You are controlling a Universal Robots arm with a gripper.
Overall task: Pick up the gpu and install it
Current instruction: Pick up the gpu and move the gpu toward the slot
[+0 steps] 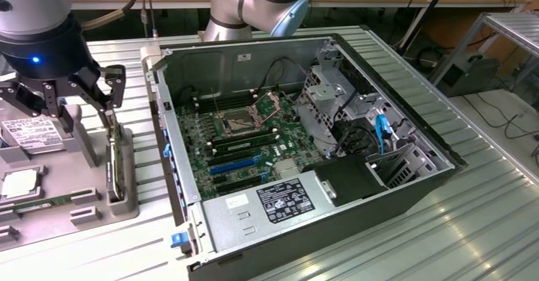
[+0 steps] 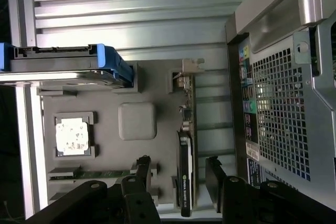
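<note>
The gpu (image 2: 185,182) — thin, black, silver bracket at one end — stands on edge beneath the wide-open gripper (image 2: 178,163).

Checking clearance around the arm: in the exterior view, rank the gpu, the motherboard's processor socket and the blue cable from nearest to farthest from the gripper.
1. gpu, standing on edge in the grey holder, just below the open gripper.
2. processor socket, inside the computer case.
3. blue cable, farther across the case, toward the exterior view's right.
</note>
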